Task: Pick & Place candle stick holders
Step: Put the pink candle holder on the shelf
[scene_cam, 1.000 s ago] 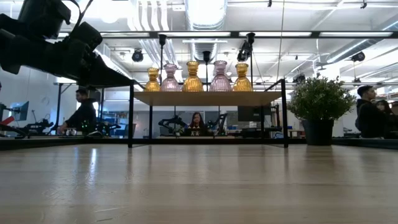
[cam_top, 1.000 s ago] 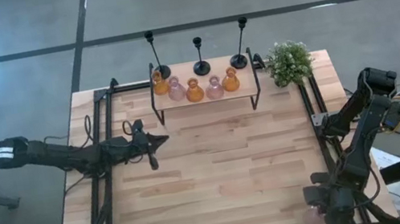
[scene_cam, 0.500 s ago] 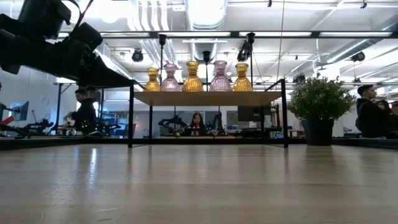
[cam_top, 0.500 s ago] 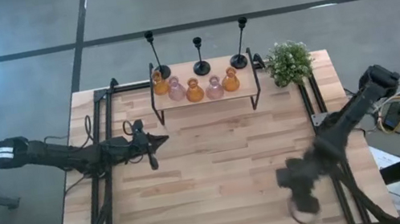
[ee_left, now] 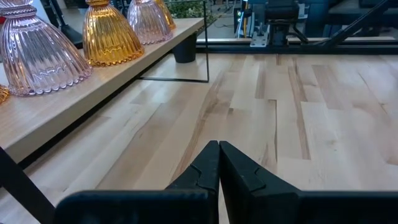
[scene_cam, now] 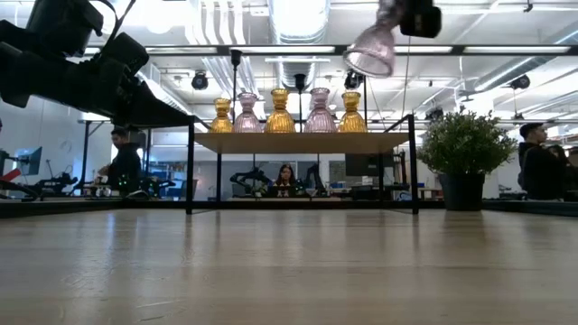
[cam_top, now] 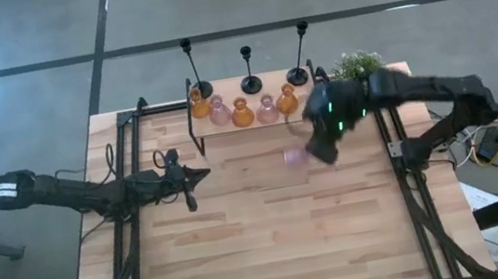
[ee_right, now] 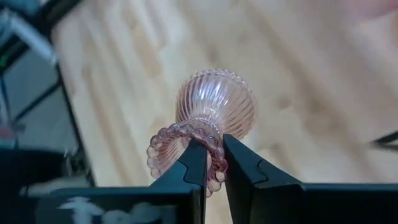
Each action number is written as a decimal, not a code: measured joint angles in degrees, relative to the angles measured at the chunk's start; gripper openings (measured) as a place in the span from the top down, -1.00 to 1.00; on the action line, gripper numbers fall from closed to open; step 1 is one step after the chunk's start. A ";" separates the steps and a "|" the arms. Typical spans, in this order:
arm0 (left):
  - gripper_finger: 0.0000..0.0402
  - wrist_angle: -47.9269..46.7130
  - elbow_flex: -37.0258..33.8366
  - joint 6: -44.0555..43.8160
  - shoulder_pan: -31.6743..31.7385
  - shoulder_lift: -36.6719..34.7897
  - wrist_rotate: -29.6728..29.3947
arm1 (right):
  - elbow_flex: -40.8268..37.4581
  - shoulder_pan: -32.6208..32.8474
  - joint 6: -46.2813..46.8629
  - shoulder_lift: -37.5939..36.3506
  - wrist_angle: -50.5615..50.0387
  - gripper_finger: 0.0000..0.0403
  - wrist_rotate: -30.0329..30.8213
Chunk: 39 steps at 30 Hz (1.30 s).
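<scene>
One right gripper pinching pink glass holder rim, airborne

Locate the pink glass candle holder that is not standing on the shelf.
The pink glass holder is held in the right gripper, in the air just in front of the wooden shelf near its right end, seen from above.

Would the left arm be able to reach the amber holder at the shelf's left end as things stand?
Probably yes: the left gripper, shut and empty, has bare table between it and the amber holder.
</scene>
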 joint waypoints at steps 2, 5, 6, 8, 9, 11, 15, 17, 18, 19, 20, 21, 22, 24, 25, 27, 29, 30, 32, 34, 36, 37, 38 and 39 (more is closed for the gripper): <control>0.94 0.00 0.00 0.00 -0.01 0.00 0.00 | 2.92 -4.63 -2.21 0.00 -1.94 0.89 0.02; 0.94 0.00 0.00 0.00 0.01 0.00 0.00 | 6.45 -10.93 -5.06 -0.03 -3.32 0.89 0.06; 0.94 0.00 0.00 0.00 -0.01 0.00 0.00 | 7.22 -12.88 -5.98 -0.04 -3.71 0.89 0.22; 0.94 0.00 0.00 0.00 0.01 -0.01 0.02 | 8.23 -16.21 -7.84 -0.04 -4.40 0.89 1.42; 0.94 0.00 0.00 0.00 -0.01 -0.01 0.02 | 8.52 -17.71 -8.70 -0.04 -4.31 0.89 1.55; 0.94 0.00 0.00 0.00 0.01 0.00 0.02 | 8.82 -20.46 -10.42 -0.04 -4.29 0.89 2.02; 0.94 0.00 0.00 0.00 0.01 0.00 0.02 | 8.84 -24.79 -12.78 0.00 -4.49 0.89 2.22; 0.94 0.00 0.00 -0.01 0.01 0.00 0.02 | 8.87 -26.53 -13.77 0.00 -5.60 0.89 2.20; 0.94 0.00 0.00 0.00 0.00 0.00 0.02 | 8.95 -27.13 -14.20 0.23 -6.15 0.89 2.21; 0.94 0.00 0.00 0.00 0.01 -0.02 0.02 | 9.29 -27.49 -14.52 0.52 -6.66 0.89 2.21; 0.94 0.00 0.00 -0.02 -0.01 -0.02 0.02 | 9.78 -27.88 -14.95 1.00 -7.26 0.89 2.25; 0.94 0.00 0.00 0.00 0.01 0.00 0.02 | 10.40 -28.26 -15.61 1.58 -8.30 0.89 2.24; 0.94 -0.02 0.00 -0.02 0.01 0.00 0.02 | 11.16 -28.49 -16.40 2.26 -9.61 0.89 2.22; 0.94 -0.06 0.00 -0.02 0.01 0.00 0.02 | 13.31 -28.75 -17.91 4.01 -11.85 0.89 2.12; 0.94 -0.10 0.00 0.00 0.00 -0.02 0.02 | 14.50 -28.95 -18.79 4.98 -12.87 0.89 2.06; 0.94 -0.15 0.00 -0.01 0.00 0.00 0.02 | 17.03 -29.45 -20.56 7.14 -15.93 0.89 2.11; 0.94 -0.15 0.00 -0.02 0.01 0.00 0.02 | 19.93 -30.05 -22.17 9.62 -18.53 0.89 2.43; 0.94 -0.16 0.00 0.00 0.01 0.00 0.02 | 21.70 -30.34 -22.95 11.01 -19.83 0.89 2.47; 0.94 -0.22 0.00 0.00 0.01 0.00 0.02 | 25.35 -30.98 -24.52 13.80 -22.73 0.89 2.74; 0.94 -0.24 0.00 0.00 0.00 -0.02 0.02 | 29.05 -31.40 -25.90 16.47 -24.87 0.89 3.03; 0.94 -0.27 0.00 0.00 0.01 -0.01 0.02 | 32.24 -31.64 -27.26 18.78 -26.70 0.89 3.82; 0.94 -0.28 0.00 0.00 -0.01 0.00 0.02 | 33.39 -31.65 -27.76 19.53 -26.74 0.89 4.00; 0.94 -0.28 0.00 -0.02 0.01 0.00 0.02 | 34.41 -31.86 -28.41 20.14 -26.52 0.89 4.01; 0.94 -0.29 0.00 0.00 0.01 -0.02 0.02 | 35.36 -32.08 -28.82 20.63 -26.48 0.89 3.99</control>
